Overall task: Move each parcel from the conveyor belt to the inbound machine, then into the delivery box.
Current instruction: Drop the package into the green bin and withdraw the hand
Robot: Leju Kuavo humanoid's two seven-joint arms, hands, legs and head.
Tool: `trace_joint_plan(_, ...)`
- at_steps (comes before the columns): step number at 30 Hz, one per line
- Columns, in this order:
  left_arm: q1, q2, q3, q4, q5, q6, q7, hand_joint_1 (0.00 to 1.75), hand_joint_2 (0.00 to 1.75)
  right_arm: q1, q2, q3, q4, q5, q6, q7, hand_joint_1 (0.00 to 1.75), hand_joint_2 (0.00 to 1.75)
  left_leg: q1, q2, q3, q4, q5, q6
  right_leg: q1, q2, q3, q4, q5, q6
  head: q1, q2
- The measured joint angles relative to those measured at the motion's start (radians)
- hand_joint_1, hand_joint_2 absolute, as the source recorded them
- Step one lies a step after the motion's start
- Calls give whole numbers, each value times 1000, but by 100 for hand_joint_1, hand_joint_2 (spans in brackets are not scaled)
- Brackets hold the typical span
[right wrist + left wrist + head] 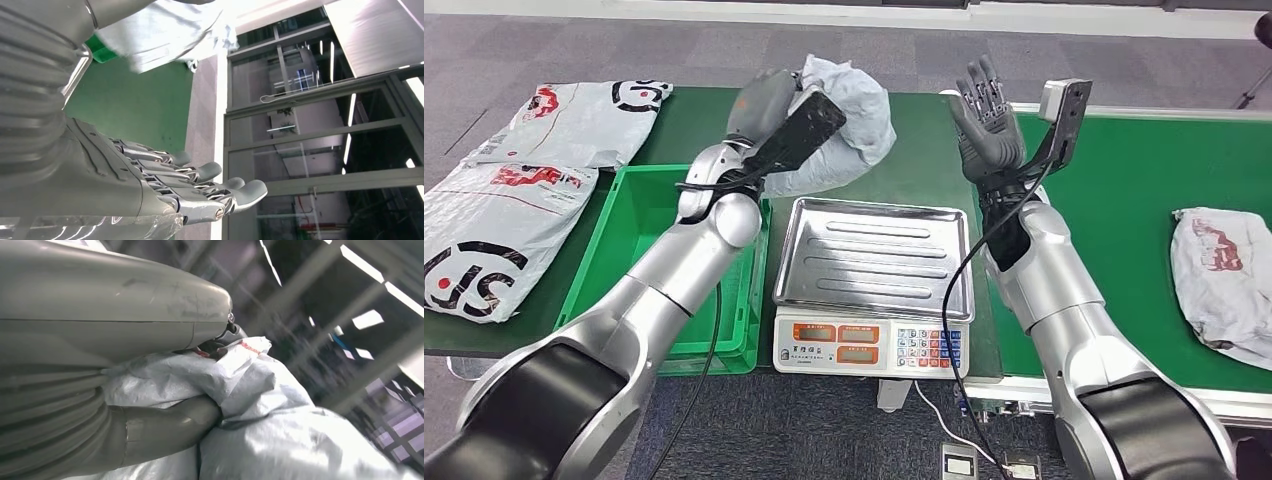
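Note:
My left hand grips a crumpled grey parcel and holds it in the air beyond the far left corner of the scale's steel tray. In the left wrist view the thumb presses into the parcel's folds. My right hand is raised upright to the right of the parcel, fingers spread, holding nothing; the right wrist view shows its fingers extended. Another grey parcel with red print lies on the green conveyor belt at the right.
A green crate stands left of the scale. Two flat white parcels with SF logos lie on the table at the far left. The scale's keypad and display face me at the front edge. A cable runs along my right arm.

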Motion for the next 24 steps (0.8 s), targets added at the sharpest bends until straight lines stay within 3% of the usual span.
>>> trace_joint_plan(4,-19,50,23,14,-86,39,76,175,175,-12,-1,4,12,-18,-4,3,0,175,1,0,0,0,0,0,0,0,0,0,0,0,0,0)
trace_joint_plan(7,-21,78,37,24,-109,40,87,175,175,-14,-2,4,18,-24,-5,2,0,175,1,-1,0,0,0,-1,1,0,0,0,0,0,0,0)
trace_joint_plan(15,-20,104,42,45,-153,43,123,175,175,-16,-6,12,23,-29,-20,1,0,175,0,-1,0,0,0,0,0,0,0,0,0,0,0,0)
trace_joint_plan(24,20,169,51,75,-271,37,175,175,175,54,-69,13,-34,-49,-66,-11,0,175,1,0,0,0,0,-1,1,0,0,0,0,0,0,0)
